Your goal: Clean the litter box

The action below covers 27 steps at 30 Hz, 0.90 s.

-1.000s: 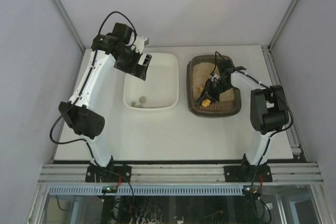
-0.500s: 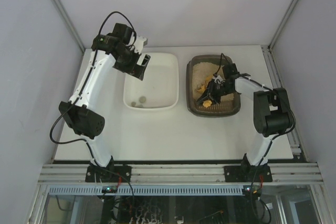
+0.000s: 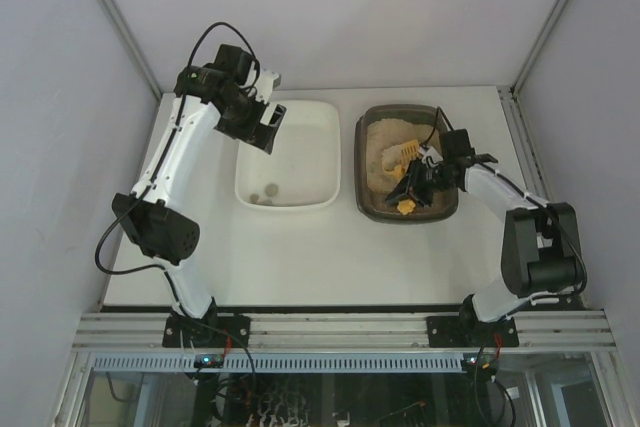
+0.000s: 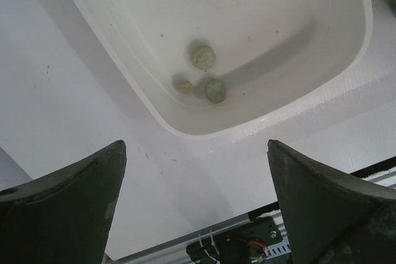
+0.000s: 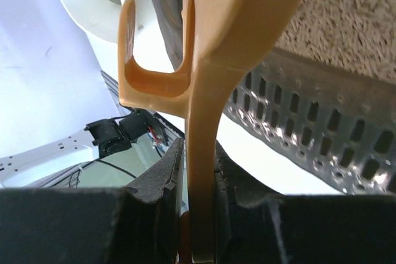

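My right pincer (image 5: 199, 177) squeezes the yellow scoop (image 5: 216, 60) by its thin handle, so the slotted end can dig. It reaches into the sandy brown litter box (image 3: 447, 209), on the table's (image 3: 300, 247) right side. Farther back, my left pincer (image 3: 268, 127) hangs wide open over the white tub (image 3: 245, 192), out of the way, where three clumps (image 4: 203, 57) lie.

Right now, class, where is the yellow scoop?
In the top view the scoop sits right of centre, over the litter box, gripped by the right end effector, white tub to its left.

glossy tub (image 4: 278, 4), grainy litter (image 5: 346, 29), smooth plastic scoop (image 5: 247, 4)
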### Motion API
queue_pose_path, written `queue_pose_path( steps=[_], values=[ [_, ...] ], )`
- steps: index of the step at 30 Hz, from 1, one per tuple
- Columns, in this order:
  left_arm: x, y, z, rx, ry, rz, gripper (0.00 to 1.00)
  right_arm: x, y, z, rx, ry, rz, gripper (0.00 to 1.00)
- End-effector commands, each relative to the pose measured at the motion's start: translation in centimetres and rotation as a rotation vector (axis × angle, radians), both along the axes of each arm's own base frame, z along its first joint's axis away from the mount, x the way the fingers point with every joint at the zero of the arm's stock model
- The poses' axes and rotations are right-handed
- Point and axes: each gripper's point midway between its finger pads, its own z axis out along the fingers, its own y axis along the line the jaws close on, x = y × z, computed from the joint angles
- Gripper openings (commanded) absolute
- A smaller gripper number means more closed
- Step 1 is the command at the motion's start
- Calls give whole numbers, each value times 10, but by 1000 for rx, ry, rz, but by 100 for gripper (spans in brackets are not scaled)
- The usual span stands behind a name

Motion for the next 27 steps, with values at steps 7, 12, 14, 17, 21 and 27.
queue_pose_path(
  steps=[7,12,14,17,21,27],
  values=[
    [-12,8,-3,19,2,17,100,-3,-8,31,41,-445,-57,0],
    [-23,16,-13,43,8,26,100,1,-18,46,40,-772,-144,0],
    [-30,19,-17,51,15,30,100,1,-19,50,56,-853,-145,0],
    [-41,25,-29,71,33,33,100,3,-17,49,83,-892,-118,0],
    [-52,33,-40,93,40,42,100,1,-7,49,170,-916,-70,0],
    [-66,40,-55,114,60,49,100,3,3,69,378,-911,-86,0]
  ],
)
